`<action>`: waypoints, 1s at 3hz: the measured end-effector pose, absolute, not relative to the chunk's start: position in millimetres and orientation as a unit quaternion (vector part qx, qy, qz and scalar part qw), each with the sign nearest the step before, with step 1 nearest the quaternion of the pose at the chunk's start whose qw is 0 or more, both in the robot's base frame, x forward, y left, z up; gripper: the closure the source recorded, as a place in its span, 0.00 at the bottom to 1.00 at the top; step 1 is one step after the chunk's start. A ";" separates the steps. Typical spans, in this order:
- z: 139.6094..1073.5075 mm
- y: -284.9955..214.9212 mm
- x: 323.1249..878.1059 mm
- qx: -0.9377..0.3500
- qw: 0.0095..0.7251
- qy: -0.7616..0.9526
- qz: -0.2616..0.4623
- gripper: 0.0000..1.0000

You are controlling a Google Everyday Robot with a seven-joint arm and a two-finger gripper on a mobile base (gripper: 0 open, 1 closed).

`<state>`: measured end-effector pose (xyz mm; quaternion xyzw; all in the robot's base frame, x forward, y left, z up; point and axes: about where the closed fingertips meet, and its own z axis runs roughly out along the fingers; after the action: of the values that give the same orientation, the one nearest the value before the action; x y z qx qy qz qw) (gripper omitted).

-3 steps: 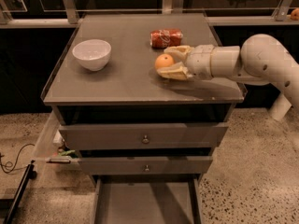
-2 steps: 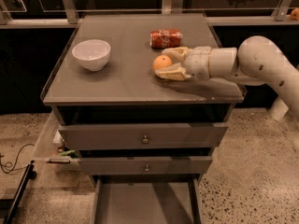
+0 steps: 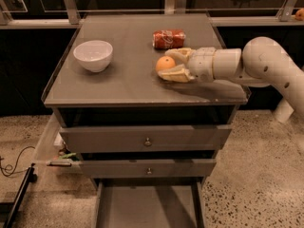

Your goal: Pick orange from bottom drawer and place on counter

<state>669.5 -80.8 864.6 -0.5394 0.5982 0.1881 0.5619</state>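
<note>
The orange [image 3: 164,62] is on the grey counter [image 3: 123,82], right of centre, between the two pale fingers of my gripper [image 3: 166,65]. The gripper reaches in from the right on a white arm [image 3: 259,63] and is opening around the orange. One finger [image 3: 179,53] lies behind the fruit and the other [image 3: 175,74] in front of it, close to the counter's surface. The bottom drawer [image 3: 147,208] stands pulled out below, its flat grey floor bare.
A white bowl [image 3: 93,55] sits on the counter's left side. A red crushed soda can [image 3: 168,39] lies just behind the gripper. Two upper drawers with small knobs [image 3: 147,141] are closed. A cable and clutter lie on the floor at the left [image 3: 19,167].
The gripper and the orange have hardly moved. The bowl, can and drawers have not moved.
</note>
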 end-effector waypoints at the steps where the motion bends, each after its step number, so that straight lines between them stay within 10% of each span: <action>1: 864.6 -80.8 669.5 -0.539 0.562 0.598 0.188 0.34; 3: 864.5 -80.7 669.5 -0.539 0.562 0.598 0.188 0.00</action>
<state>669.5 -80.7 864.5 -0.5395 0.5982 0.1881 0.5619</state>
